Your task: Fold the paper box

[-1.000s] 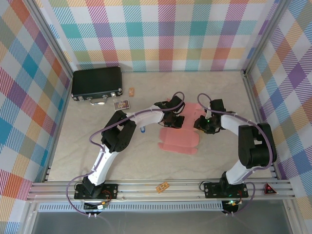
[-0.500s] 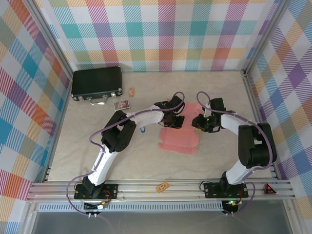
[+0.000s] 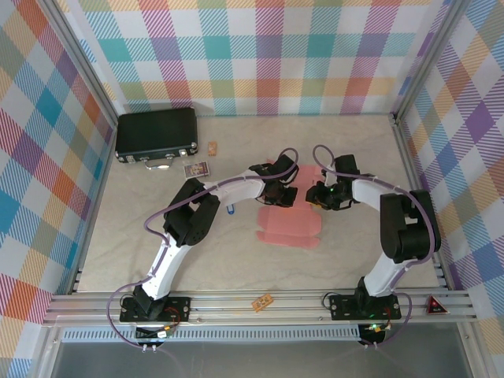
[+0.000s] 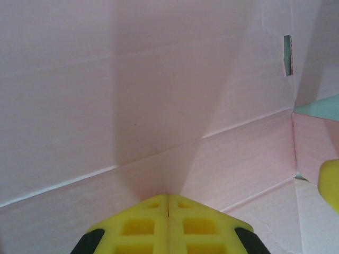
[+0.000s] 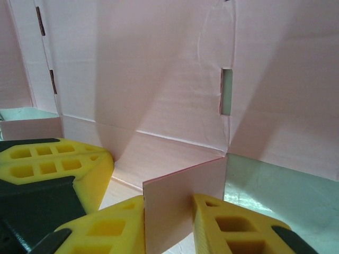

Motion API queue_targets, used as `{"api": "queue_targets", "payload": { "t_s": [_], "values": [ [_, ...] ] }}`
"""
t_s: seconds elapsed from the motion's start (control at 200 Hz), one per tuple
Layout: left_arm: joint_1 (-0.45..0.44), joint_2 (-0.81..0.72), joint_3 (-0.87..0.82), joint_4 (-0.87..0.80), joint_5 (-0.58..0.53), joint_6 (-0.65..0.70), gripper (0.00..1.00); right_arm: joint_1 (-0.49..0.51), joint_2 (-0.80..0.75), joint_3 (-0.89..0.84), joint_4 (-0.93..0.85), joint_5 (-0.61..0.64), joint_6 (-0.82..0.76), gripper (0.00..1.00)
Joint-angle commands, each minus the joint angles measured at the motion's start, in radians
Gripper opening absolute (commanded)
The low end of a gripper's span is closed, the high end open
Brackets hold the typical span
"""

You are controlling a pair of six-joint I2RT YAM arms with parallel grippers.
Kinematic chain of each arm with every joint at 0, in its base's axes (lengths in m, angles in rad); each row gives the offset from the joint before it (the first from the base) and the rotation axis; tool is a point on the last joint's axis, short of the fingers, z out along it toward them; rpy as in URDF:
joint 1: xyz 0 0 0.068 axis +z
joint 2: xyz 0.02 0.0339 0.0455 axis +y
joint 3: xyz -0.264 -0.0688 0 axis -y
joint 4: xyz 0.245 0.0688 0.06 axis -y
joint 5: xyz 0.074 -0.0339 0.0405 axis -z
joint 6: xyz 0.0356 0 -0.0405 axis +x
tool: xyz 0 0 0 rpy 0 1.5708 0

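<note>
Plaid walls ring a beige tabletop [image 3: 197, 252]. Black case [image 3: 156, 135] sits far-left by the back wall, well apart from the work. Box [image 3: 290, 227] lies mid-tabletop: mostly a flat pink sheet w/ flaps. Its near part is flat on the surface; its far part is under the two wrists, where the wrist cams show panels standing up.

How I read the setup: one arm pins, the other folds.

L end effector [image 4: 168, 197] reaches in from the left. Its fingers are together w/ nothing btwn them, tips pressed on the sheet right at a crease line. It's prob. a hold-down, so the base can't slide or lift while a wall goes up.

R end effector [image 5: 168, 203] reaches in from the right and faces the L one at close range. Its fingers are part open around a small side flap [image 5: 183, 185], which stands on edge btwn the pads, and the gap is much wider than the card is thick. The flap is near a slot [image 5: 226, 99] in the raised wall behind it. My guess is the step in hand is raising or tucking that flap.

R wrist cam also catches the L fingers just beside the flap, at left. They don't touch it, as far as I can tell.

Small stuff: a card [image 3: 196, 168] and a tan tag [image 3: 212, 147] lie near the case, not in play.
</note>
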Motion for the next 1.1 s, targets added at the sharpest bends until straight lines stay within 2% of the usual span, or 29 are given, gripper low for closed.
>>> {"api": "queue_targets", "payload": {
  "t_s": [0.0,0.075,0.205,0.44,0.545,0.655,0.835,1.095],
  "values": [
    [-0.006,-0.011,0.015,-0.112,-0.030,0.026,0.00,0.009,-0.060,0.017,-0.041,0.040,-0.020,0.28],
    [-0.007,-0.022,0.044,-0.130,-0.030,0.036,0.00,0.009,-0.100,0.024,-0.065,0.071,-0.026,0.29],
    [-0.007,-0.056,0.087,-0.155,-0.036,0.047,0.10,0.009,-0.146,0.051,-0.114,0.109,-0.045,0.32],
    [-0.006,-0.162,0.031,-0.139,-0.041,0.028,0.12,0.009,-0.112,0.145,-0.177,0.094,-0.107,0.34],
    [-0.009,-0.219,-0.064,-0.107,-0.029,-0.009,0.10,0.009,-0.046,0.223,-0.206,0.051,-0.141,0.33],
    [-0.015,-0.278,-0.175,-0.070,-0.026,-0.044,0.00,0.019,0.046,0.316,-0.239,0.022,-0.160,0.29],
    [-0.019,-0.329,-0.323,-0.005,0.001,-0.085,0.00,0.054,0.206,0.461,-0.287,0.028,-0.177,0.19],
    [-0.020,-0.334,-0.436,0.055,0.027,-0.123,0.00,0.073,0.358,0.579,-0.335,0.068,-0.150,0.17]
  ]
}}
